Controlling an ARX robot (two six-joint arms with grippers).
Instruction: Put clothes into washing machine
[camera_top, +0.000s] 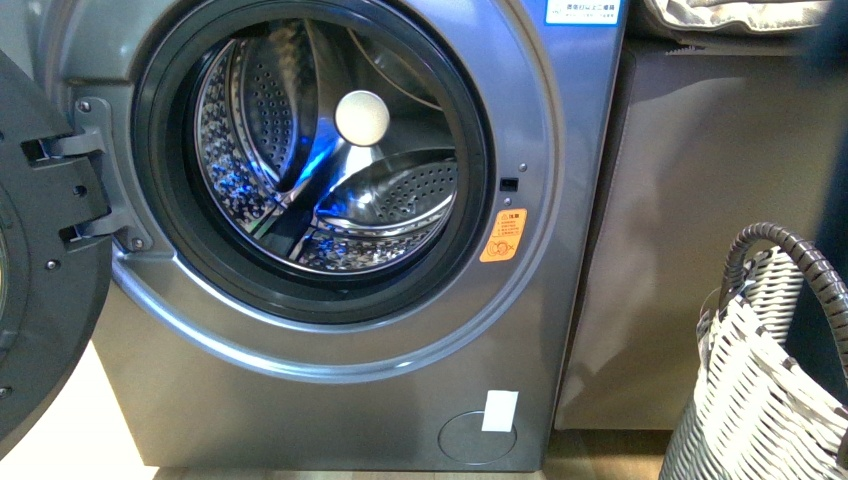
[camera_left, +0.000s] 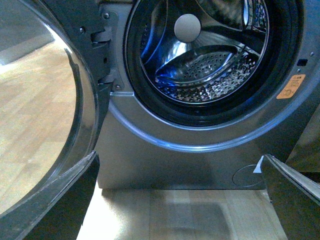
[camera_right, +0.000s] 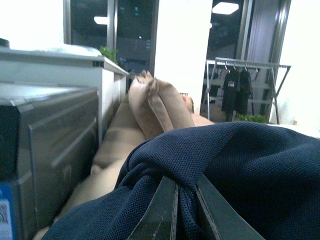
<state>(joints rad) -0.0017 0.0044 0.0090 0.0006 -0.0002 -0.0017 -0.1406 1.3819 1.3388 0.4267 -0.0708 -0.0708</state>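
One round door (camera_top: 40, 230), swung wide open at the far left. Next to it, the washing machine (camera_top: 300, 400), with its shiny drum (camera_top: 330, 180) bare inside, no cloth in it at all. Low down in front of the machine, the left gripper (camera_left: 180, 159), fingers (camera_left: 55, 205) spread far apart, holding nothing. A bit to the right, an orange sticker (camera_top: 503, 236) by the hole. Then a plain cabinet (camera_top: 680, 250) just beside the machine, with a beige cloth (camera_top: 730, 14) lying on top. Down at the right corner, a woven basket (camera_top: 760, 400). Up high on the right side, the right gripper (camera_right: 184, 184), pinched tight on a bunch of the clothes (camera_right: 240, 160). Dark blue, soft and floppy, hanging over the fingers, near the beige cloth and well apart from the drum. Done so far, by the look of it: the picking up. Left to do: carry the clothes over to the hole, push them into the drum, let go.
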